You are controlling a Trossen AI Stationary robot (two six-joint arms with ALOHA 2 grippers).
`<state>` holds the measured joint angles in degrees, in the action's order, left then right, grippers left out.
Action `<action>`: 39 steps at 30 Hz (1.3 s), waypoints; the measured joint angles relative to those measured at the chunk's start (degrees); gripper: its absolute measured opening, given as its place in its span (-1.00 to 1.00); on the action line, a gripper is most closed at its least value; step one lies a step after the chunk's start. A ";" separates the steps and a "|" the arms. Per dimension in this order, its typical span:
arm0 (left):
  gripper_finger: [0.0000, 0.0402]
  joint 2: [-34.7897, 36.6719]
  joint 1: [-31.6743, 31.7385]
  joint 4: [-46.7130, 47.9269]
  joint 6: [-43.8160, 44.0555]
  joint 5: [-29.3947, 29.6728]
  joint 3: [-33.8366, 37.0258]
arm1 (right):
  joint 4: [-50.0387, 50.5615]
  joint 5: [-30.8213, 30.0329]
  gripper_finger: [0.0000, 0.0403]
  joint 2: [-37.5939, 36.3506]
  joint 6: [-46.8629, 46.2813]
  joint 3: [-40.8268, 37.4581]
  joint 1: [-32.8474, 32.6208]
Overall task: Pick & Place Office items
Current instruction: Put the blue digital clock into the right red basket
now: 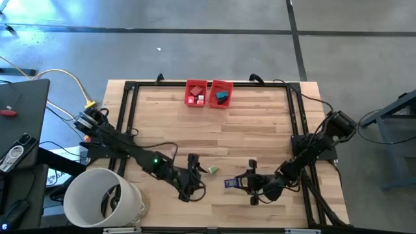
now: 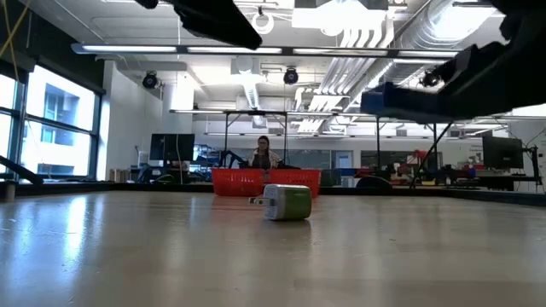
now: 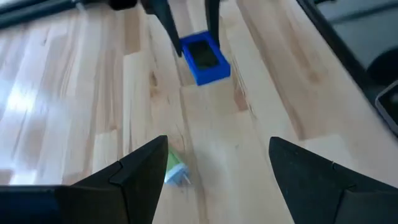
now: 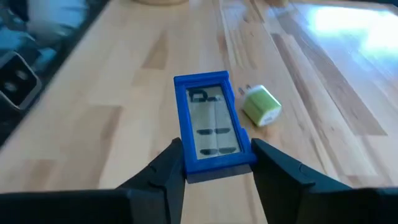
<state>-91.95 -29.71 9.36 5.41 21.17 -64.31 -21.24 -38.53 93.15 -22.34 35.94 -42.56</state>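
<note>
Pale wood-plank table (image 1: 214,130) — open-plan office beyond, person seemingly seated.

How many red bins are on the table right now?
2: the left red bin and the right red bin sit side by side at the table's far edge, each holding small items.

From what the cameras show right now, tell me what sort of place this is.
Most likely an open-plan robotics lab or office workspace. The low view shows exposed ceiling ducts, rows of monitors and a person seated at a desk beyond the wooden table, which stands on a concrete floor.
</note>
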 joint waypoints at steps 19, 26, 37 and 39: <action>0.35 -10.81 -1.36 -17.99 -34.84 0.32 -0.01 | -15.60 7.68 -0.28 -0.05 0.06 0.13 0.06; 0.35 -11.15 -0.84 -23.43 -44.27 4.51 -0.04 | -18.19 8.95 -0.28 -0.07 -0.86 0.13 -0.19; 0.35 -11.18 0.02 -27.88 -48.87 4.59 -0.02 | -18.52 8.55 -0.28 -0.07 -3.06 0.13 0.06; 0.35 -11.18 0.02 -28.84 -49.18 2.44 -0.02 | -18.56 8.18 -0.28 -0.07 -3.21 0.13 0.48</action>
<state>-103.13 -29.69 -19.48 -43.77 23.61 -64.34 -39.80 -30.35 93.08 -25.55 36.07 -42.08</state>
